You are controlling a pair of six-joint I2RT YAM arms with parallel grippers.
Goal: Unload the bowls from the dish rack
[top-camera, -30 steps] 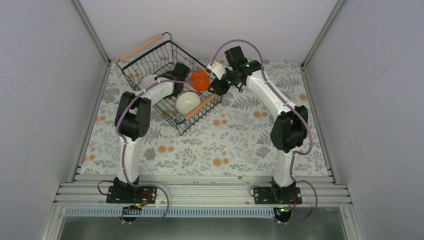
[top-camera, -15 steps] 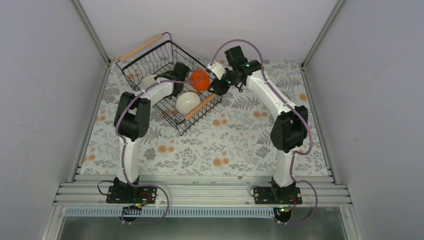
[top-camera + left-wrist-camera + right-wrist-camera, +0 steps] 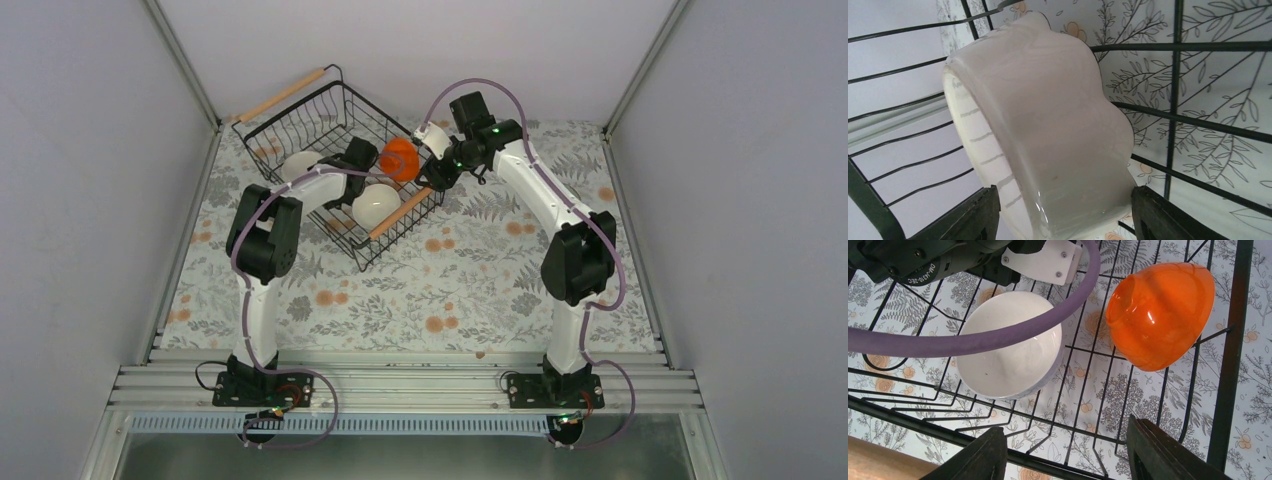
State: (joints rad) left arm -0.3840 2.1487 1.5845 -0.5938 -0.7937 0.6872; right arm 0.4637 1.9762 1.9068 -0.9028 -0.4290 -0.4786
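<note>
The black wire dish rack (image 3: 300,120) stands at the back left of the table. Inside it, an orange bowl (image 3: 398,158) lies tilted on its side, a plain white bowl (image 3: 378,205) sits near the front handle, and another white bowl (image 3: 297,164) sits to the left. My left gripper (image 3: 364,172) is open inside the rack. Its fingers (image 3: 973,215) straddle the white bowl (image 3: 1048,140), close to its sides. My right gripper (image 3: 432,178) is open and empty over the rack's right edge. The orange bowl (image 3: 1158,315) and the white bowl (image 3: 1008,345) lie beyond its fingertips (image 3: 1158,450).
The rack has wooden rod handles at the back (image 3: 282,95) and front (image 3: 400,212). My left arm's purple cable (image 3: 998,335) crosses above the white bowl. Grey walls (image 3: 90,200) close in the flowered tablecloth (image 3: 450,290) on three sides.
My left gripper has moved down and nearer, around the other white bowl, which uncovers more of that bowl. The right arm and the orange bowl have stayed put.
</note>
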